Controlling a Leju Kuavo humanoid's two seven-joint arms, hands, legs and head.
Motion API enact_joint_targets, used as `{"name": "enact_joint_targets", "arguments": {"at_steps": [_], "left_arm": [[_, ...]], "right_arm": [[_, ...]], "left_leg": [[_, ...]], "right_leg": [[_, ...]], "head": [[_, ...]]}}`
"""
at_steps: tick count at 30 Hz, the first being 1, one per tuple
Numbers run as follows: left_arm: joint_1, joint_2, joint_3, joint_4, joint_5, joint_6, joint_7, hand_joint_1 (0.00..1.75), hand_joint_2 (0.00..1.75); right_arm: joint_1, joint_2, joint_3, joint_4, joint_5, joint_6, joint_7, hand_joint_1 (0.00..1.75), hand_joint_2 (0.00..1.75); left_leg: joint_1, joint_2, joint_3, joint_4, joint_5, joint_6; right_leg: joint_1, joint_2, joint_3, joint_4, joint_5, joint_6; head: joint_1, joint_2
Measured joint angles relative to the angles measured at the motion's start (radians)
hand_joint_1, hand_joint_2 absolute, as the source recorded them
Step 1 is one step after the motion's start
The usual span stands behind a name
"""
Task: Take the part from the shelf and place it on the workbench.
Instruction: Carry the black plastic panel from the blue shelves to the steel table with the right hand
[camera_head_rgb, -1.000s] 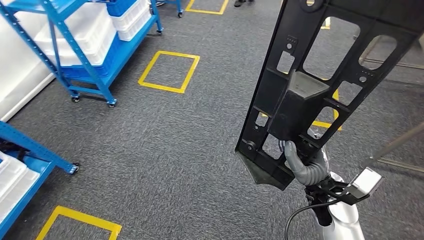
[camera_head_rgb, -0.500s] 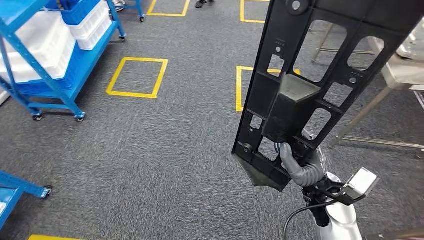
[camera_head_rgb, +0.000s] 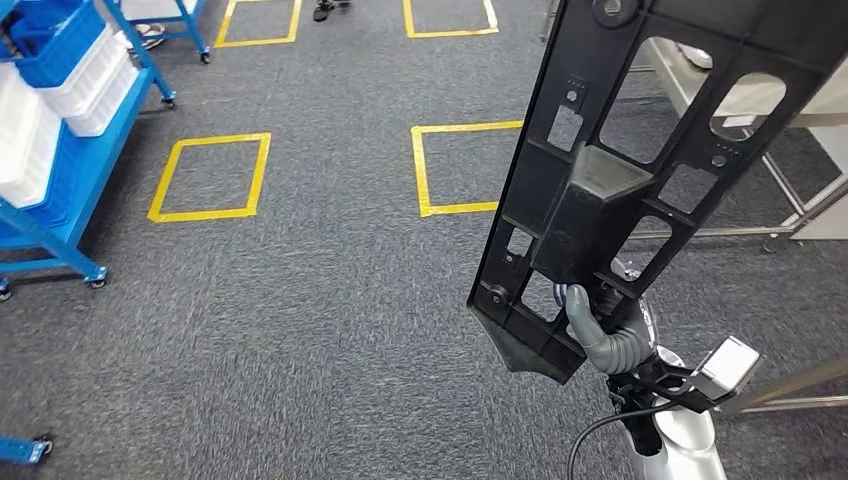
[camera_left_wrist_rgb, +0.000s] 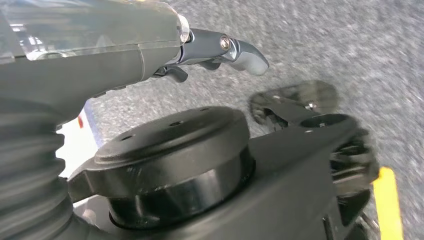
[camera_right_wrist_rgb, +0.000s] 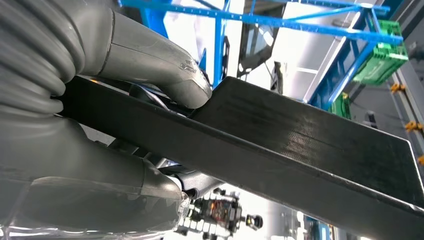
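In the head view, a long black plastic part (camera_head_rgb: 590, 215) with several cut-out openings and a boxy middle stands upright at the right. My right hand (camera_head_rgb: 603, 335) grips it near its lower end. The right wrist view shows the thumb (camera_right_wrist_rgb: 160, 65) pressing on the part's flat edge (camera_right_wrist_rgb: 300, 145), with the fingers (camera_right_wrist_rgb: 100, 195) wrapped beneath. The workbench (camera_head_rgb: 825, 100), a pale-topped metal-legged table, is at the far right, partly hidden behind the part. My left hand (camera_left_wrist_rgb: 220, 50) hangs over the carpet, a finger stretched out, holding nothing.
A blue wheeled shelf (camera_head_rgb: 60, 190) with white and blue bins stands at the left. Yellow taped squares (camera_head_rgb: 210, 178) mark the grey carpet ahead. A person's feet (camera_head_rgb: 330, 8) show at the far edge. Workbench legs and rails (camera_head_rgb: 700, 232) cross the floor at right.
The camera has turned, so the shelf slid away to the left and the workbench came in at the right. The part stays upright in my right hand's grip.
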Motion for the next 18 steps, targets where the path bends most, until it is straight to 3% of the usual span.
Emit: {"name": "enact_joint_targets", "arguments": {"at_steps": [2,3,4,5,7,9,11,12,14,16,18], "left_arm": [[0.000,0.000,0.000,0.000,0.000,-0.001,0.000,0.00,1.75],[-0.002,0.000,0.000,0.000,0.000,-0.001,0.000,0.00,1.75],[-0.002,0.000,0.001,0.000,0.000,-0.001,0.001,0.00,1.75],[-0.003,0.000,0.001,0.000,0.000,0.000,0.001,0.00,1.75],[-0.001,0.000,0.001,0.000,0.000,0.000,0.003,0.00,1.75],[0.001,0.001,0.001,0.001,0.000,0.001,0.004,0.00,1.75],[-0.001,0.001,0.002,0.001,0.002,0.001,0.003,0.00,1.75],[-0.003,0.001,0.002,0.001,0.002,0.001,0.002,0.00,1.75],[-0.002,0.000,0.003,0.001,0.005,0.002,0.001,0.00,1.75],[0.000,0.000,0.005,0.001,0.007,0.003,0.000,0.00,1.75],[0.002,0.000,0.008,0.001,0.008,0.003,0.000,0.00,1.75]], "right_arm": [[0.000,0.000,0.000,0.000,0.000,0.000,0.000,1.75,1.75],[0.001,0.000,0.000,0.000,0.000,0.000,0.000,1.75,1.75],[0.000,0.000,0.000,0.000,0.000,-0.001,0.001,1.75,1.75],[0.000,0.000,0.000,0.000,0.000,-0.001,0.001,1.75,1.75],[-0.001,0.000,0.000,0.000,-0.001,-0.001,0.001,1.75,1.75],[-0.001,0.000,0.000,0.000,-0.001,-0.001,0.001,1.75,1.75],[0.001,0.000,0.001,0.000,-0.001,-0.001,0.001,1.75,1.75],[0.002,0.001,0.000,0.000,-0.001,-0.001,0.002,1.75,1.75],[-0.001,0.004,0.001,-0.001,-0.001,-0.001,0.002,1.75,1.75],[-0.006,0.006,0.001,0.000,-0.001,0.000,0.002,1.75,1.75],[-0.007,0.008,0.001,0.000,-0.001,0.000,0.003,1.75,1.75]], "left_leg": [[0.000,-0.015,-0.056,0.121,-0.044,0.000],[0.000,-0.017,-0.067,0.143,-0.040,0.002],[0.000,-0.018,-0.061,0.128,-0.017,0.005],[0.000,-0.024,-0.040,0.078,0.020,0.009],[0.001,-0.065,0.010,-0.049,0.087,0.021],[-0.001,-0.098,0.034,-0.117,0.103,0.028],[-0.001,-0.087,0.038,-0.131,0.101,0.034],[0.000,-0.076,0.039,-0.137,0.106,0.039],[0.003,-0.051,0.043,-0.153,0.117,0.052],[0.000,-0.025,0.043,-0.156,0.120,0.058],[-0.003,0.002,0.042,-0.154,0.119,0.059]], "right_leg": [[0.002,0.022,-0.001,0.000,0.001,-0.003],[0.003,0.034,-0.001,0.001,0.001,-0.004],[0.004,0.048,0.000,0.001,0.002,-0.003],[0.004,0.061,0.002,0.002,0.002,-0.003],[0.004,0.087,0.001,0.003,0.005,0.002],[0.001,0.108,-0.009,0.003,0.012,0.014],[-0.002,0.128,-0.018,-0.002,0.022,0.031],[-0.001,0.122,-0.021,-0.002,0.023,0.037],[0.003,0.074,-0.043,0.042,-0.008,0.043],[0.003,0.022,-0.093,0.155,-0.072,0.045],[0.002,0.011,-0.127,0.244,-0.103,0.049]], "head": [[0.000,0.000],[0.000,0.000],[0.000,0.000],[0.000,0.000],[0.000,0.000],[0.000,0.000],[0.000,0.000],[0.000,0.000],[0.000,0.000],[0.000,0.000],[0.000,0.000]]}}
